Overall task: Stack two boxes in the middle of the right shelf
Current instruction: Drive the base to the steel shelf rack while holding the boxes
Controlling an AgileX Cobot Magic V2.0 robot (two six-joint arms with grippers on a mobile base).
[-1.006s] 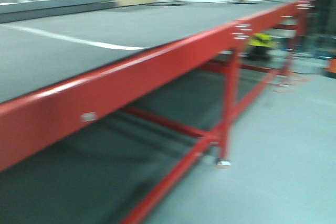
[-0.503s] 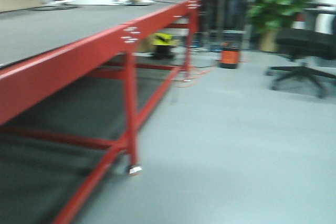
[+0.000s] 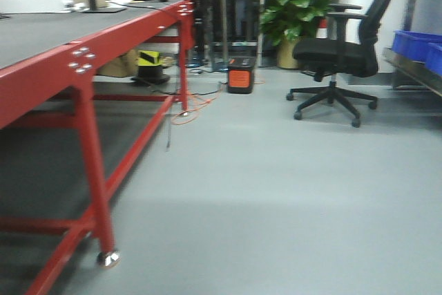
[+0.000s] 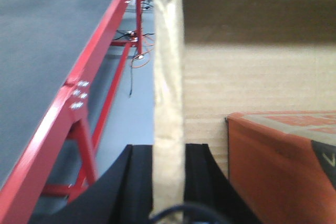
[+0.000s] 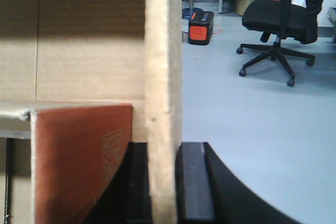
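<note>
Cardboard box [image 4: 257,77] was up between both arms. The left gripper [image 4: 168,156] had its jaws closed on one side wall and the right gripper [image 5: 164,153] pinched the opposite wall, with black fingers [image 5: 191,171] flat against the board in both wrist views. An orange-brown item [image 4: 278,166] sat inside the box toward the near side. I couldn't tell whether that was the second box or just contents, and I saw no flat box on its own anywhere. The front view showed the base out in the aisle on grey floor [image 3: 276,198], with the red table [image 3: 41,81] on the left and an office chair [image 3: 338,53] ahead. The steel rack [image 3: 414,76] only clipped the right edge of that view, with blue bins [image 3: 411,43] on it, well apart from the load. I took that rack for the target, though its middle level wasn't in view. My read was that the pickup was done, the grip looked sound, and the carry was under way. Nothing was placed or stacked yet. What was left was to square the base to the rack, slide the box onto the middle level, release both walls, and then sort out the second box. I judged it well under halfway.
</note>
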